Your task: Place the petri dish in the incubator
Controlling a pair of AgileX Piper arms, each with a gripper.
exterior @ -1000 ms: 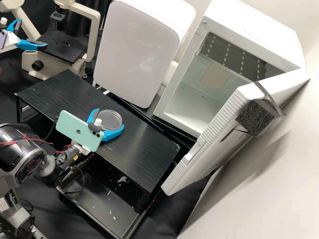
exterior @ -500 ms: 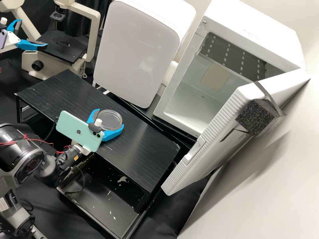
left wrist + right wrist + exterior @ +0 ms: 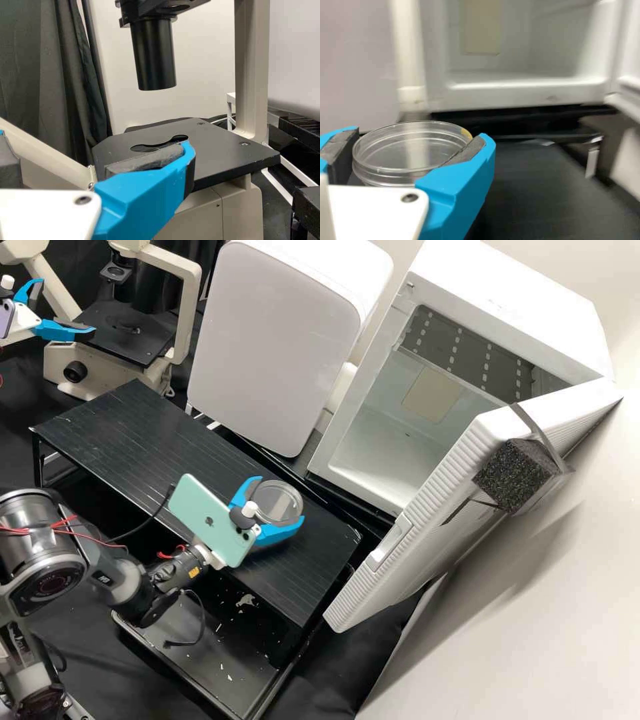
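In the high view, my right gripper [image 3: 272,510] is shut on the clear round petri dish [image 3: 280,500], over the right part of the black bench shelf. The right wrist view shows the dish [image 3: 410,152] level between both padded blue fingers of my right gripper [image 3: 412,155]. The white incubator [image 3: 353,433] stands behind and to the right with its door open; its front rim [image 3: 530,95] lies beyond the dish. My left gripper [image 3: 63,307] is open beside the microscope at the high view's upper left; in the left wrist view that gripper [image 3: 85,165] holds nothing.
The incubator's open door [image 3: 427,540] slants out at the right of the black shelf [image 3: 133,440]. A closed white appliance [image 3: 273,347] stands left of the incubator. The microscope's black stage [image 3: 225,155] is in front of the left gripper.
My right gripper has moved rightward along the shelf, toward the incubator side, carrying the petri dish with it. The left gripper has kept still.
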